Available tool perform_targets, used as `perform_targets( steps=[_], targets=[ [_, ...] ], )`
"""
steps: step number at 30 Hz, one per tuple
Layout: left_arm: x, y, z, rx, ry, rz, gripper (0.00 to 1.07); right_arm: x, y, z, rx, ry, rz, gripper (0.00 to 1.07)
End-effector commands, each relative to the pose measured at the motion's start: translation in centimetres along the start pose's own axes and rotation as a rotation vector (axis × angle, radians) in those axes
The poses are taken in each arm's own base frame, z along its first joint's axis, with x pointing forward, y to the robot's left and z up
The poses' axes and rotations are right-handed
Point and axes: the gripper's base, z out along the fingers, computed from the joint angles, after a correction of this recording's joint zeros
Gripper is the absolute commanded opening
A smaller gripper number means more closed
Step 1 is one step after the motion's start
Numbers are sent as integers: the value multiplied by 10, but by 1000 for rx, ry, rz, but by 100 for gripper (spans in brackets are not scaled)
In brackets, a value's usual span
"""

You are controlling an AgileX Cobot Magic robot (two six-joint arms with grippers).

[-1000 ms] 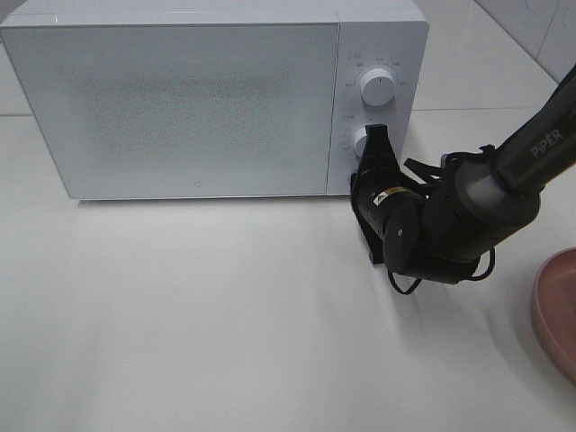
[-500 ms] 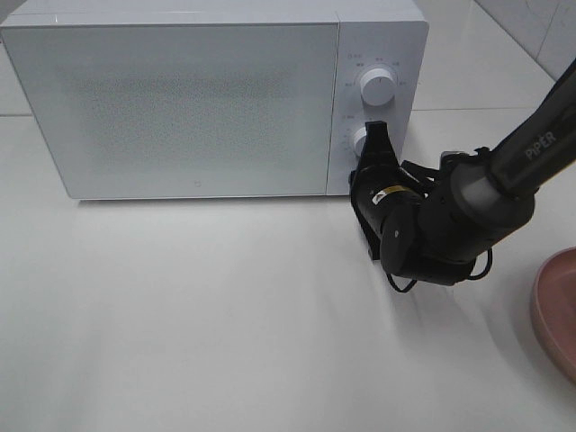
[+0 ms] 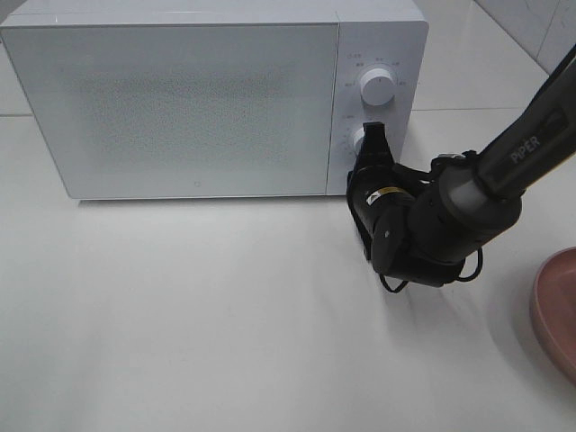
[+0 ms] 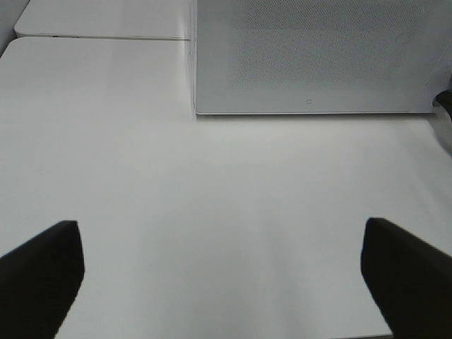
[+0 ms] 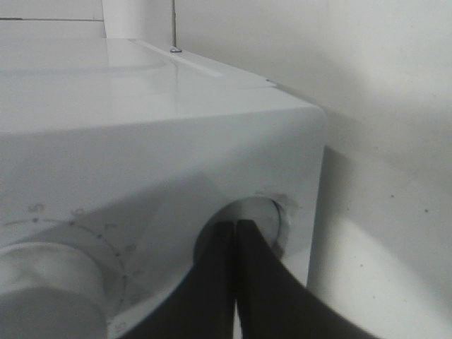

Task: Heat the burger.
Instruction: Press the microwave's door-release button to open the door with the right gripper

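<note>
Burger is not visible in any view, and the white microwave [image 3: 180, 99], standing at 11 o'clock on the surface [image 3: 225, 315], has its door shut, so the pictures do not show where it is.

The right pincer [image 3: 373, 135] has its jaws pressed fully together and grips nothing. It points toward 12 o'clock, with its tips at the lower dial [image 3: 359, 142] of the microwave's control panel, below the upper dial [image 3: 378, 87]. In the right wrist view the closed fingers [image 5: 236, 282] overlap a round dial; whether they actually touch it cannot be told. The black arm [image 3: 531, 144] carrying this pincer reaches in from 2 o'clock, and its bulky wrist sits low over the surface, just in front of the microwave's right corner.

The left pincer [image 4: 226, 282] stands wide apart and holds nothing. It hangs above bare surface, with the microwave well ahead of it.

A pink plate [image 3: 553, 310] lies at 4 o'clock, cut off by the edge of the high view, well apart from the right pincer. The part of it that shows is bare.
</note>
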Motion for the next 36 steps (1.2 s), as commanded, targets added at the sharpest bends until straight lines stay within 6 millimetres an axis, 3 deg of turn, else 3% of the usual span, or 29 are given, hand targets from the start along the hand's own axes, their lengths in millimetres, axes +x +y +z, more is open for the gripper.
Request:
perform_targets(
  steps=[1,4,11,21,36],
  targets=[
    [0,0,0,2,-5,-1,100,0,32,7,-212,-21,-9,0],
    [0,0,0,2,-5,-1,100,3,33,13,-240,-27,-7,0],
    [0,0,0,2,-5,0,100,-12,49,24,-308,-78,4,0],
    [0,0,0,2,-5,0,100,-10,45,25,-253,-60,8,0],
    [0,0,0,2,-5,0,100,-6,33,4,-116,9,-8,0]
  ],
)
